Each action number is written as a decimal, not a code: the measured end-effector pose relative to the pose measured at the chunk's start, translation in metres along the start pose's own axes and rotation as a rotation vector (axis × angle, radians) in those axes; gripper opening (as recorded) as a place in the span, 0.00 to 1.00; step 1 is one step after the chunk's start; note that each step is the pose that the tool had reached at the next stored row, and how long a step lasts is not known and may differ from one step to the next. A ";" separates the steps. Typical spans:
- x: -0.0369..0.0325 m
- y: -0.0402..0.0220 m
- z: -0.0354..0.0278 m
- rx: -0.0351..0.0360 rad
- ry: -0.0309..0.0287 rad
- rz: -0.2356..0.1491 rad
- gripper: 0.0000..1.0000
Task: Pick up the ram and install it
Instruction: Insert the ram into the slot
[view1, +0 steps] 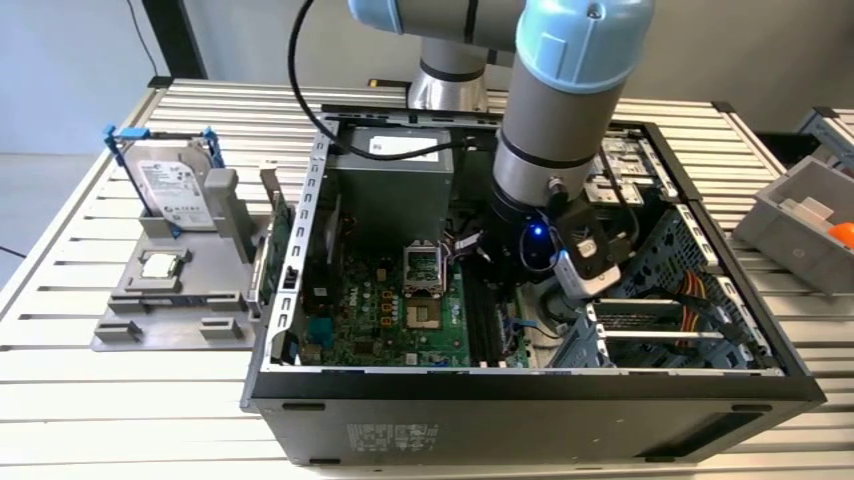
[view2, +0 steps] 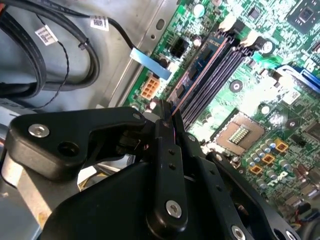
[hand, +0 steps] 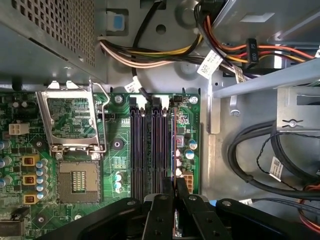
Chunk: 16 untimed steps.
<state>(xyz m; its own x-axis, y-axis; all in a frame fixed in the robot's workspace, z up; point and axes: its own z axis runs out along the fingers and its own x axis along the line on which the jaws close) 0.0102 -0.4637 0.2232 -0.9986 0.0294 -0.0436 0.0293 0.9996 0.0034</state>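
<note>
The ram (hand: 173, 150) stands edge-on along the outermost of the black motherboard slots (hand: 145, 150), the one nearest the case wall. It shows as a thin pale line. My gripper (hand: 173, 192) is shut on its middle, with the black fingers (view2: 165, 125) pinched together over the stick. In the second wrist view the ram (view2: 192, 82) runs from the fingertips along the slots (view2: 212, 70) toward their white latches. In the exterior view the arm's wrist (view1: 534, 240) reaches down into the open computer case (view1: 534, 385), over the slots (view1: 483, 320).
The open processor socket (hand: 75, 180) and its raised metal frame (hand: 70, 117) lie beside the slots. Black cables (hand: 250, 160) loop along the case floor. Outside the case, a hard drive (view1: 180, 190) and a processor chip (view1: 162, 265) rest on a grey fixture. A grey bin (view1: 807, 215) sits at the exterior view's right.
</note>
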 end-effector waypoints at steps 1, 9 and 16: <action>0.0001 -0.0001 0.0003 0.0001 0.0006 0.000 0.00; 0.0013 -0.0012 0.0023 0.0014 0.0052 -0.001 0.00; 0.0030 -0.0025 0.0034 0.0043 0.0053 -0.004 0.00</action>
<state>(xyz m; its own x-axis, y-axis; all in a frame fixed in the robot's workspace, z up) 0.0073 -0.4662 0.2197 -0.9989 0.0258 -0.0383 0.0258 0.9997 -0.0010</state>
